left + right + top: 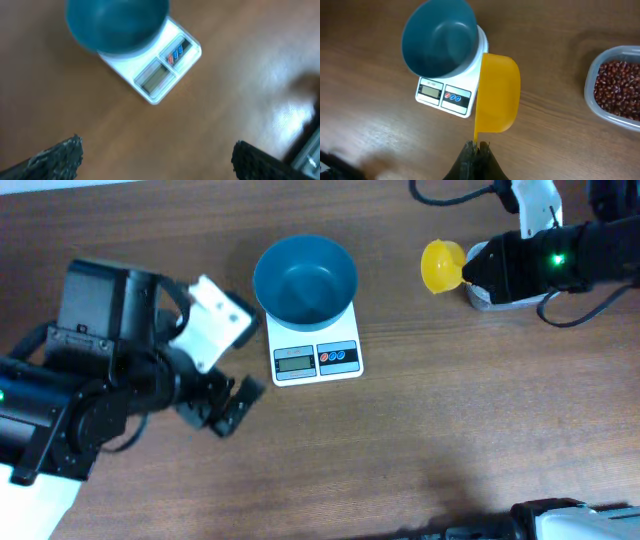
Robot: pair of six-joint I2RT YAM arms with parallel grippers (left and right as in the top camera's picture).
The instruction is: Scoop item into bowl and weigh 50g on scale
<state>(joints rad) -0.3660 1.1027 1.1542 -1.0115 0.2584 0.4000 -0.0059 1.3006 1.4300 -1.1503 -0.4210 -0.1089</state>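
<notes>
The teal-blue bowl (305,277) stands on the white scale (316,358) at mid table; both show in the left wrist view (117,22) (160,75) and the right wrist view (439,37) (445,94). The bowl looks empty. My right gripper (477,148) is shut on the handle of a yellow scoop (497,92), held right of the scale (441,266). Red-brown beans (620,90) lie in a clear tub (594,95) at the right. My left gripper (157,155) is open and empty, left of the scale (225,408).
The brown wooden table (420,440) carries these things. Black cables (455,195) run along the far right edge. The right arm covers most of the tub in the overhead view (482,298).
</notes>
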